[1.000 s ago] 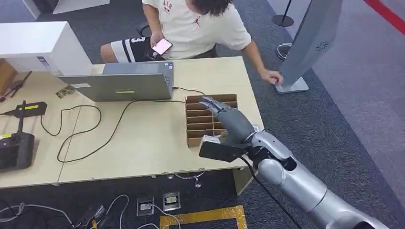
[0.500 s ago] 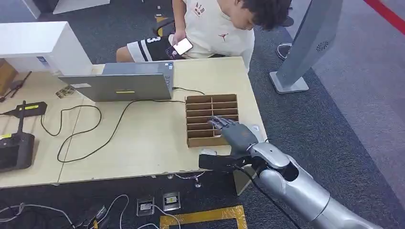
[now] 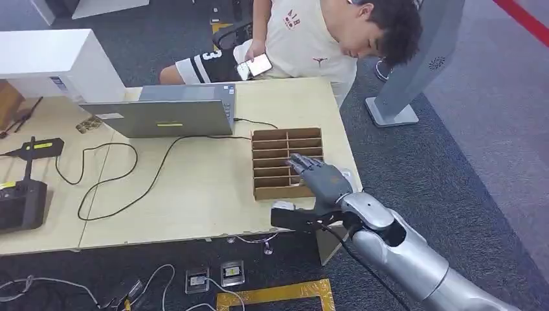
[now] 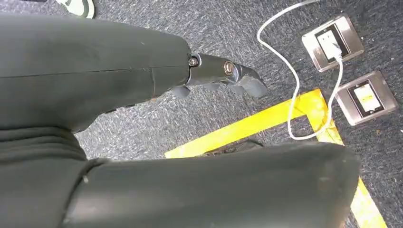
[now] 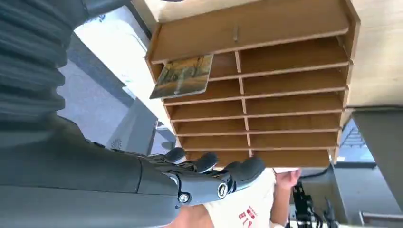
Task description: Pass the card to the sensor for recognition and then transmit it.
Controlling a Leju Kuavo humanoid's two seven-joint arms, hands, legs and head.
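A picture card (image 5: 183, 76) leans in one compartment of the brown wooden slotted box (image 3: 272, 146) on the table's right end. My right hand (image 3: 320, 178) hovers over the near right part of that box with its fingers stretched out and nothing in them. In the right wrist view the fingertips (image 5: 237, 171) point past the box's far rows, apart from the card. The grey sensor pillar (image 3: 421, 58) stands on the carpet beyond the table's right corner. My left hand (image 4: 223, 76) hangs over the floor, empty, with thumb and fingers apart.
A person (image 3: 311, 39) holding a phone sits at the table's far edge, leaning toward the pillar. An open laptop (image 3: 165, 116) with its black cable lies left of the box. Black devices (image 3: 22, 201) sit at the far left. Floor sockets (image 3: 223, 272) and yellow tape lie below the table.
My right hand has drawn back from the box's far rows to its near right part. The person took a hand off the pillar's base and shifted right.
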